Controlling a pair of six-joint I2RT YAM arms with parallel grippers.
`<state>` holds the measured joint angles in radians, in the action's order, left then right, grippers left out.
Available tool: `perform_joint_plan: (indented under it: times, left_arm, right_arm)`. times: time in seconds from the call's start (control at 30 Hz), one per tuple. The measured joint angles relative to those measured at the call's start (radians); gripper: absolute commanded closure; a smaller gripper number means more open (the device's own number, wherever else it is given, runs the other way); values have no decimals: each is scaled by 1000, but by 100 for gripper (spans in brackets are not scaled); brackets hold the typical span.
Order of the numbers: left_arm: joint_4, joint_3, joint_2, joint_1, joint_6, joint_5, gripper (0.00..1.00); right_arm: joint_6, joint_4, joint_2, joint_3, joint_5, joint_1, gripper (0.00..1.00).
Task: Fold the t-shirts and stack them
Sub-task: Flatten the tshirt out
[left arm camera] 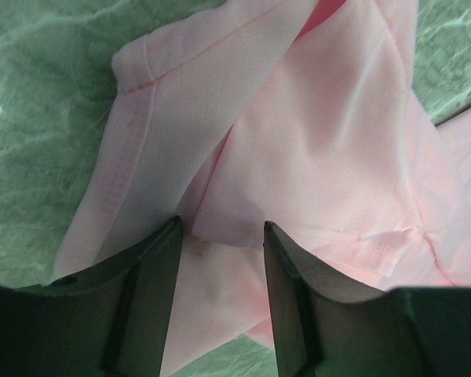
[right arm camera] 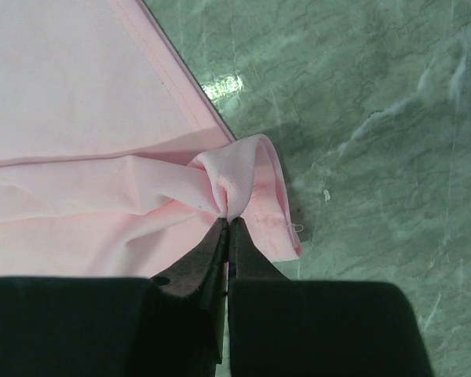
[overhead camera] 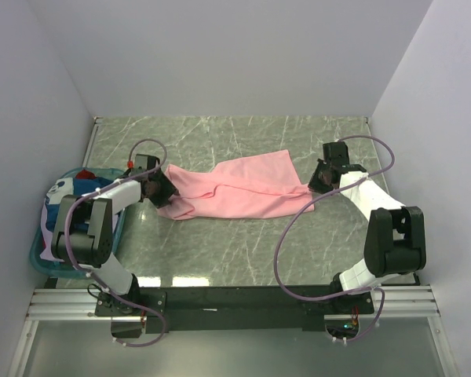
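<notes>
Hem (right arm camera: 255, 169), likely, pinched: right end effector (right arm camera: 228, 225).

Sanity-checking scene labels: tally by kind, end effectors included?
Pink t-shirt: 1
Teal basket: 1
Bunched shirt pile in the basket: 1 (separate shirts uncountable)
End effectors: 2 (left end effector open, right end effector shut on the pink t-shirt)
Total: 5

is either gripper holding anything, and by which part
The right gripper is shut on the pink t-shirt, pinching a bunched corner of its hem. The left gripper is open astride the cloth, gripping nothing.
</notes>
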<state>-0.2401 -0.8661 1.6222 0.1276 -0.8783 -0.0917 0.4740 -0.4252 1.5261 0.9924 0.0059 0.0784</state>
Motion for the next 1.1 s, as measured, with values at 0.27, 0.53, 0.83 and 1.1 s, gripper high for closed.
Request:
perform_joint_plan:
  times: [0.27,0.53,0.83,1.1]
  left_arm:
    - [11,-43,22,0,-8,-10,51]
    - [15,-54,23,0,-11,-17,56]
    - [47,-8,-7,-15,-51,-8,52]
    - [118,23,-29,-40,-86,-19,51]
  right_arm:
    - [0,0,0,0,0,0,100]
    - [0,0,0,0,0,0,100]
    - [0,0,0,0,-2,0,100]
    - [0,7,0,-6,-19,0,100]
